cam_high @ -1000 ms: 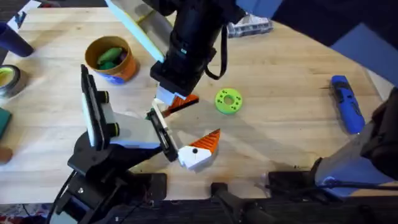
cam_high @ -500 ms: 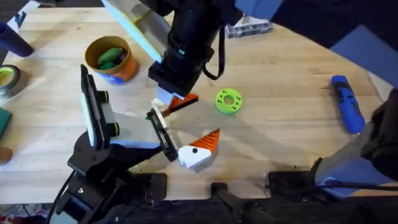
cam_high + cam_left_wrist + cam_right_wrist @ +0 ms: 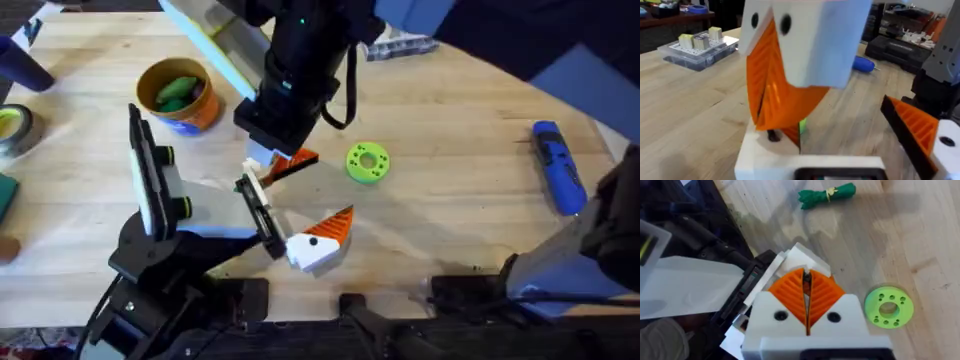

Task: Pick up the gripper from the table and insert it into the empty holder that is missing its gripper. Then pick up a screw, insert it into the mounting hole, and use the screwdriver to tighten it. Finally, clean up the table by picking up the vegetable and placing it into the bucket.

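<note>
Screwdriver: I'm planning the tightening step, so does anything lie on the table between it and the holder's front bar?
Only the lime-green disc, which lies close beside the straight line from the screwdriver to the holder, towards the holder's end. The right gripper is at the bar itself.

Light wooden table (image 3: 450,120), dark cluttered workbenches (image 3: 900,40) behind, clear plastic parts box (image 3: 697,47)

Holder (image 3: 190,215) front-left on left arm, above surface (image 3: 450,210). Bucket (image 3: 180,95) behind it, w/ vegetable (image 3: 176,91) inside. Right end effector (image 3: 268,160) at holder's front bar. Disc (image 3: 367,162) just right of that. Screwdriver (image 3: 556,165) far right.
</note>
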Controlling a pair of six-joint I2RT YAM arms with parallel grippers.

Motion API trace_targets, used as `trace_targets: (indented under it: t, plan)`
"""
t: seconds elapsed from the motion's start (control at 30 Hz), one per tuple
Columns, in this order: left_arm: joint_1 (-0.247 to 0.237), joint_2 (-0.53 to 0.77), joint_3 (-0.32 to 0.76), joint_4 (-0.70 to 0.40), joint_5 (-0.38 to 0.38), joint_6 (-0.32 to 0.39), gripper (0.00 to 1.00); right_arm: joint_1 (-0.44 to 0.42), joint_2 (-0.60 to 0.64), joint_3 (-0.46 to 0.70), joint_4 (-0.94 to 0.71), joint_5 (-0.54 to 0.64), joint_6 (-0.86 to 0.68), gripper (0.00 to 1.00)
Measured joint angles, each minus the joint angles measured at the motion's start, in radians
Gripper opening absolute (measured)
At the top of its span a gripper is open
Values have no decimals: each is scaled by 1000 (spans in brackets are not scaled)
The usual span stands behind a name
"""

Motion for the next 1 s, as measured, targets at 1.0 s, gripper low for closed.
trace_targets:
  t: [1.0]
  plan:
    - [0,0,0,-1,2,-2,986,30,0,-10,5,52,7,6]
